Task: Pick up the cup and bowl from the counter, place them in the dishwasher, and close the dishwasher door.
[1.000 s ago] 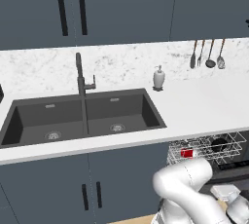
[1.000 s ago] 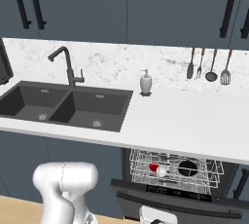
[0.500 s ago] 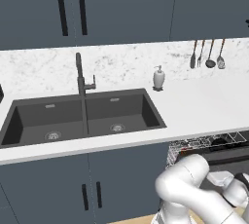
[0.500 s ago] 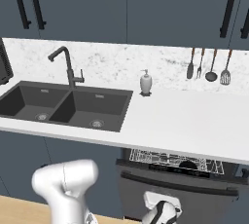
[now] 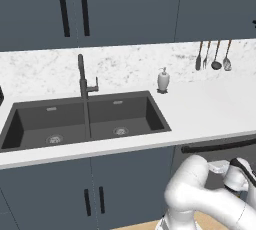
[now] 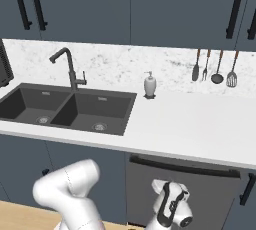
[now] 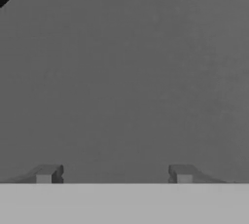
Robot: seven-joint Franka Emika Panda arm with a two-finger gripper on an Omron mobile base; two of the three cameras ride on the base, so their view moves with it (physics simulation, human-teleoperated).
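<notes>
The dishwasher door (image 6: 210, 194) stands upright under the counter (image 6: 190, 124), its long black handle (image 6: 185, 166) level along the top edge. The same handle (image 5: 220, 146) shows in the left base view. My gripper (image 6: 167, 186) is low in front of the door, facing it at close range. In the hand view the flat dark grey panel (image 7: 126, 72) is right ahead. My gripper (image 7: 114, 174) is open, fingertips (image 7: 46, 174) set wide apart with nothing between them. The cup and bowl are hidden.
A dark double sink (image 5: 85, 119) with a black faucet (image 5: 82, 79) lies to the left. A soap dispenser (image 5: 163, 80) stands at the backsplash and several utensils (image 5: 212, 56) hang on the wall. Slate-blue cupboards (image 5: 95, 189) with vertical handles flank the dishwasher.
The dishwasher door has swung up from lying open, with the wire racks showing, to upright and shut. My hand rose with it and the jaws narrowed slightly.
</notes>
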